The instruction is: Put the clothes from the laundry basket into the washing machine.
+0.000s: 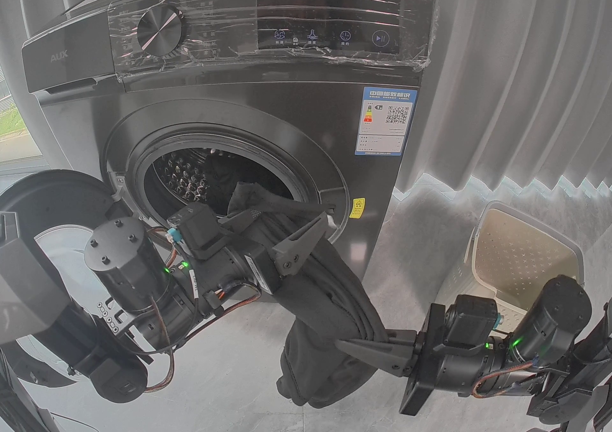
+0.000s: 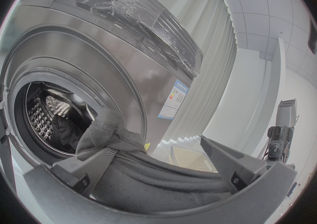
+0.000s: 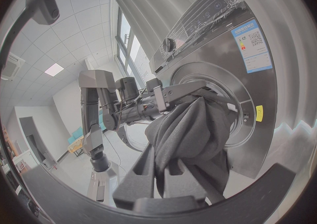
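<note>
A dark garment (image 1: 319, 299) hangs in front of the washing machine (image 1: 268, 102), whose round opening (image 1: 210, 178) faces me. Its upper end is draped over one finger (image 2: 95, 165) of my left gripper (image 1: 325, 212) at the drum's lower rim. That gripper's jaws stand wide open, with the cloth (image 2: 155, 175) stretched across between them. Lower down and to the right, my right gripper (image 1: 347, 345) is shut on the hanging bundle (image 3: 191, 135). Another dark piece of clothing (image 2: 66, 132) lies inside the drum. The pale laundry basket (image 1: 529, 255) stands at the right.
The machine's door (image 1: 51, 229) hangs open at the left, just behind my left arm. White curtains (image 1: 523, 70) run behind the machine and basket. Grey floor (image 1: 414, 242) lies between the machine and the basket.
</note>
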{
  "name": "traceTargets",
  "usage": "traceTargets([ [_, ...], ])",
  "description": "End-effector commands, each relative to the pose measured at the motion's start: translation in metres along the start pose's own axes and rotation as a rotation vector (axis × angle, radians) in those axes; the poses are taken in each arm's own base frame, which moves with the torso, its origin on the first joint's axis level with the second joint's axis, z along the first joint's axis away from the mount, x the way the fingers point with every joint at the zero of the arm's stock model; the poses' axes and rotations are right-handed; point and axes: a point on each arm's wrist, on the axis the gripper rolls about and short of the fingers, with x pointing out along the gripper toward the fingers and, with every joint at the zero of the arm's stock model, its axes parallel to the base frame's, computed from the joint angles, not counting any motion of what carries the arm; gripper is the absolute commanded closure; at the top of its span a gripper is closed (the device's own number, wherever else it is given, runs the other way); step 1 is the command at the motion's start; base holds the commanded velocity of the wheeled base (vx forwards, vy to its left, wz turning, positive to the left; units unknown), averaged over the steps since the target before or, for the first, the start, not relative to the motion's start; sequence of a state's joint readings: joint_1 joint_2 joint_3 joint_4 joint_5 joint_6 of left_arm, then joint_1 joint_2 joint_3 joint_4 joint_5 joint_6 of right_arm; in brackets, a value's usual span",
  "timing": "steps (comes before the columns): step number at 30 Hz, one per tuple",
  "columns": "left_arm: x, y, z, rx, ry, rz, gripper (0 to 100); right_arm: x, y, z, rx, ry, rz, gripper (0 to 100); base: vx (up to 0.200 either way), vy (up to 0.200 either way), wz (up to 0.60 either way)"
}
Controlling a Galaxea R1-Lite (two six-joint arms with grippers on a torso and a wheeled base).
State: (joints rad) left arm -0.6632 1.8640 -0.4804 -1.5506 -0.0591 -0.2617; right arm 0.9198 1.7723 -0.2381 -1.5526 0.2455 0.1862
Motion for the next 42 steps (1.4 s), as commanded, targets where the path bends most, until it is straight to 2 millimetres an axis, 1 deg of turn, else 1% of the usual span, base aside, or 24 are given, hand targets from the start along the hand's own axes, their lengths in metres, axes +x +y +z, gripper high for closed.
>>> traceTargets([
  [1,-0.003,-0.001,0.002,0.001,-0.003,-0.001,0,0.005,-0.011,0.004,-0.004,-0.022,-0.037,100,0.000,0.000,0.00],
  [3,-0.004,0.000,0.003,0.001,-0.003,0.000,0,0.007,-0.015,0.005,-0.005,-0.032,-0.050,100,0.000,0.000,0.00],
  [14,-0.015,-0.001,0.001,0.001,0.032,-0.030,0,0.010,-0.017,0.008,-0.005,-0.046,-0.053,100,0.000,0.000,0.00],
  [17,-0.019,-0.003,0.013,-0.003,-0.005,-0.059,0,0.009,-0.018,0.008,-0.004,-0.046,-0.061,100,0.000,0.000,0.00],
  [19,-0.019,-0.003,0.013,-0.003,-0.005,-0.059,0,0.009,-0.018,0.008,-0.004,-0.046,-0.061,100,0.000,0.000,0.00],
  [20,-0.021,-0.008,0.027,-0.053,-0.050,-0.089,0,0.009,-0.019,0.005,0.002,-0.034,-0.066,100,0.000,0.000,0.00],
  [23,-0.016,-0.010,0.039,-0.099,-0.104,-0.098,0,0.010,-0.021,-0.001,0.007,-0.011,-0.072,100,0.000,0.000,0.00],
  [27,-0.015,-0.001,0.044,-0.098,-0.126,-0.069,0,0.010,-0.021,-0.002,0.010,-0.005,-0.080,100,0.000,0.000,0.00],
  [28,-0.014,0.001,0.046,-0.097,-0.133,-0.067,0,0.009,-0.024,-0.003,0.012,-0.001,-0.093,100,0.000,0.000,0.00],
  [31,-0.014,0.000,0.047,-0.100,-0.136,-0.072,0,0.005,-0.029,-0.008,0.018,0.022,-0.121,100,0.000,0.000,0.00],
  [33,-0.017,-0.003,0.055,-0.127,-0.159,-0.091,0,0.002,-0.037,-0.015,0.030,0.054,-0.155,100,0.000,0.000,0.00],
  [37,-0.020,-0.006,0.053,-0.149,-0.148,-0.101,0,0.004,-0.042,-0.016,0.031,0.054,-0.169,100,0.000,0.000,0.00],
  [42,-0.031,-0.020,0.031,-0.174,-0.043,-0.139,0,0.009,-0.043,-0.011,0.022,0.025,-0.167,100,0.000,0.000,0.00],
])
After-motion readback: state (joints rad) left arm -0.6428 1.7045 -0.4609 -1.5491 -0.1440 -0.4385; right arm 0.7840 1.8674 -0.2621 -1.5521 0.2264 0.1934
